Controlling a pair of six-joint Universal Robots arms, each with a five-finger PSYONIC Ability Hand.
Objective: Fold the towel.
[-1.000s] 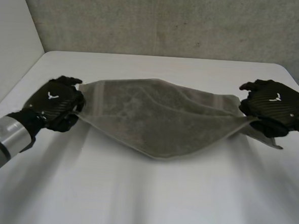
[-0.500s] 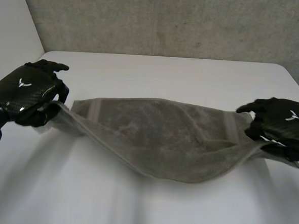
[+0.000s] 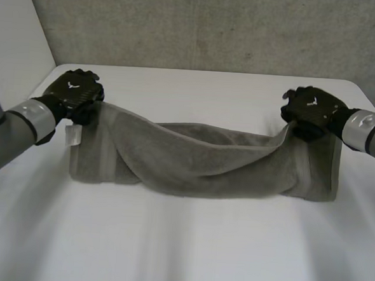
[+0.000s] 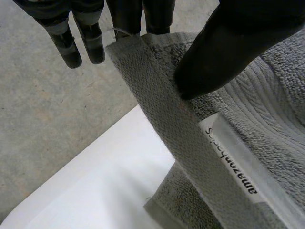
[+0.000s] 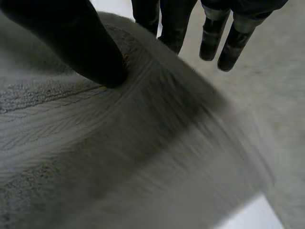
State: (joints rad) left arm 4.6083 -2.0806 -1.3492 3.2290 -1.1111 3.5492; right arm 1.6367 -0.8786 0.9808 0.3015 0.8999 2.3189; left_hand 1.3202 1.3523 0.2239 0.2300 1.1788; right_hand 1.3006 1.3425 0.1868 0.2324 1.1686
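- Nearest us, the white table [image 3: 181,251] lies bare from its near edge up to the cloth. This is the widest open room in the head view.
- The grey towel [image 3: 205,161] lies across the middle of the table, doubled over. Its lower layer rests flat, and its upper layer sags in the middle and rises at both ends toward the hands. Its near edge runs roughly straight from side to side.
- A white label [image 3: 74,133] hangs at the towel's left end, just below the hand there. In the left wrist view the label [image 4: 232,167] carries dark printed letters.
- The left hand [image 3: 74,94] sits knuckles up at the towel's far left corner, with its forearm coming in from the side. Its own wrist view shows the thumb [image 4: 224,47] pressing the hem against the fingers [image 4: 157,14] behind it, so the corner is pinched.
- The right hand [image 3: 311,112] mirrors it at the far right corner. In its wrist view the thumb [image 5: 86,47] bears on the cloth with fingers behind. The cloth is smeared there, so we read this as a pinch, though less surely.
- Beyond both hands a bare strip of table runs to the far edge, below a grey wall [image 3: 213,27].
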